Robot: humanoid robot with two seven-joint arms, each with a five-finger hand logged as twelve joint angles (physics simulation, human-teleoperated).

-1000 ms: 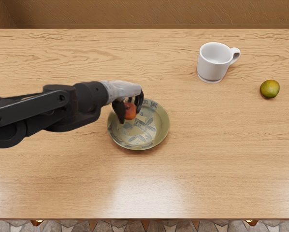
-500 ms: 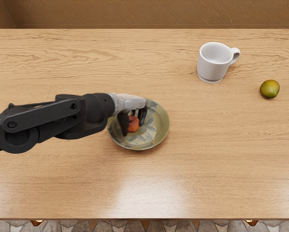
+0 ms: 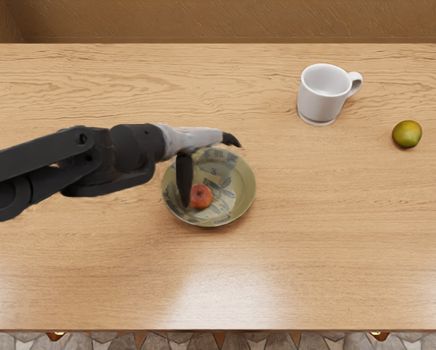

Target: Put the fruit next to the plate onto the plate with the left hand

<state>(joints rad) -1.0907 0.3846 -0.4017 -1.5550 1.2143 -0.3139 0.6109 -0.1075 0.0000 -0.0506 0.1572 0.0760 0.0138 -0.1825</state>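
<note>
A small red fruit (image 3: 200,196) lies on the patterned green plate (image 3: 240,182), on its left half. My left hand (image 3: 203,157) hovers over the plate's left and far rim with its fingers spread, holding nothing. One dark finger points down just left of the fruit, another stretches right over the far rim. The black left arm (image 3: 65,164) comes in from the left edge.
A white mug (image 3: 324,92) stands at the back right. A green-yellow citrus fruit (image 3: 407,133) lies near the right edge. The wooden table (image 3: 218,277) spreads around the plate. The right arm is out of view.
The left hand's fingers opened and let go of the red fruit, which now rests on the plate. The hand rose slightly and spread out.
</note>
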